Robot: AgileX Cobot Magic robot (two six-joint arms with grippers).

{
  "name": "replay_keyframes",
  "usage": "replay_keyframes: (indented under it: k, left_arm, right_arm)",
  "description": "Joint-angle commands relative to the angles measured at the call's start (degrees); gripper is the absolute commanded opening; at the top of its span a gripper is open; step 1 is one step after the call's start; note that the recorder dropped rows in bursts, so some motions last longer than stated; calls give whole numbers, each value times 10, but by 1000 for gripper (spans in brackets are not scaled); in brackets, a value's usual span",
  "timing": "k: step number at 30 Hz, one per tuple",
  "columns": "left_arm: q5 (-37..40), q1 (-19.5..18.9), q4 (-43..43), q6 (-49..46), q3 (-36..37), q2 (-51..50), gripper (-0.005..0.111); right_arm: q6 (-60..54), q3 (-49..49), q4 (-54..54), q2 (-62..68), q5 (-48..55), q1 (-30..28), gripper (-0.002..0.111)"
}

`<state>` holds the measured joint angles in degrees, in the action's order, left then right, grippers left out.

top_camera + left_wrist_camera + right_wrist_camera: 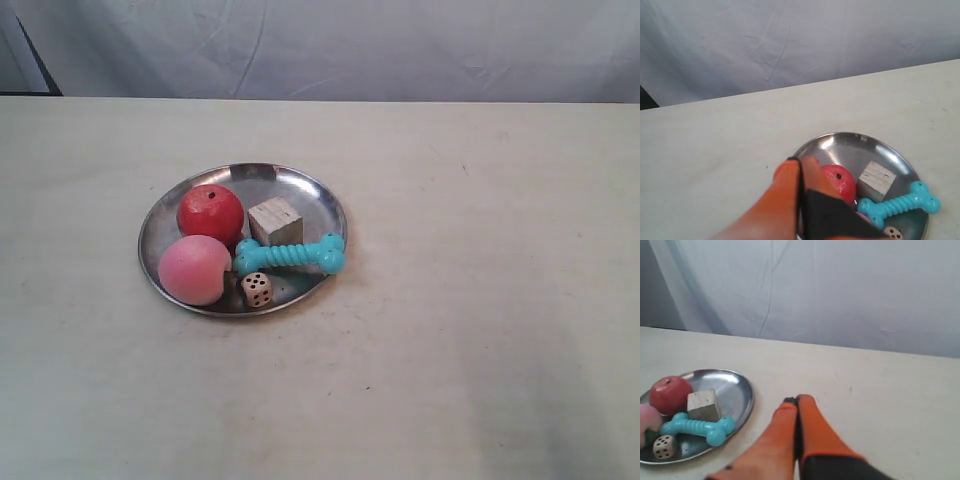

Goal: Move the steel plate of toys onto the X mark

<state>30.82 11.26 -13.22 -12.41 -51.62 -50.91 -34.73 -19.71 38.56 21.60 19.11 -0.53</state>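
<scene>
The steel plate (300,185) lies on the cream table, left of centre in the exterior view. It holds a red apple (210,213), a pink peach (194,269), a wooden cube (275,221), a turquoise bone (290,255) and a cream die (256,289). My left gripper (800,160) is shut and empty, its orange tips over the plate's (850,147) rim beside the apple (840,180). My right gripper (797,400) is shut and empty over bare table, apart from the plate (732,385). Neither gripper shows in the exterior view. I cannot make out the X mark.
A grey-white cloth backdrop (330,45) hangs behind the table's far edge. Cream tabletop (500,300) stretches away from the plate on the exterior view's right and towards the front. A few tiny dark specks dot the surface.
</scene>
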Motion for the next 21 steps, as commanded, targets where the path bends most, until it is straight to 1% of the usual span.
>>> replay_keyframes:
  k: [1, 3, 5, 7, 9, 10, 11, 14, 17, 21]
  left_arm:
    - [-1, 3, 4, -1, 2, 4, 0]
    - [-1, 3, 4, -1, 2, 4, 0]
    - [-1, 3, 4, -1, 2, 4, 0]
    - [-1, 3, 4, -1, 2, 4, 0]
    - [-1, 3, 4, -1, 2, 4, 0]
    - [-1, 3, 4, -1, 2, 4, 0]
    - [-1, 3, 4, -1, 2, 4, 0]
    - [-1, 3, 4, -1, 2, 4, 0]
    - [-1, 3, 4, -1, 2, 4, 0]
    - [-1, 3, 4, -1, 2, 4, 0]
  right_arm:
    - [1, 59, 25, -14, -53, -1, 0]
    - [4, 76, 29, -12, -74, 5, 0]
    - [39, 96, -4, -12, -106, 17, 0]
    - [141, 117, -88, -12, -120, 17, 0]
    - [277, 141, -196, -12, -125, 13, 0]
    - [330, 151, -230, -13, -128, 12, 0]
    - [355, 164, -253, -13, -131, 12, 0]
    - [358, 193, -268, -13, -132, 12, 0]
    - [357, 197, -288, -13, -127, 12, 0]
    - [357, 197, -313, -13, -88, 12, 0]
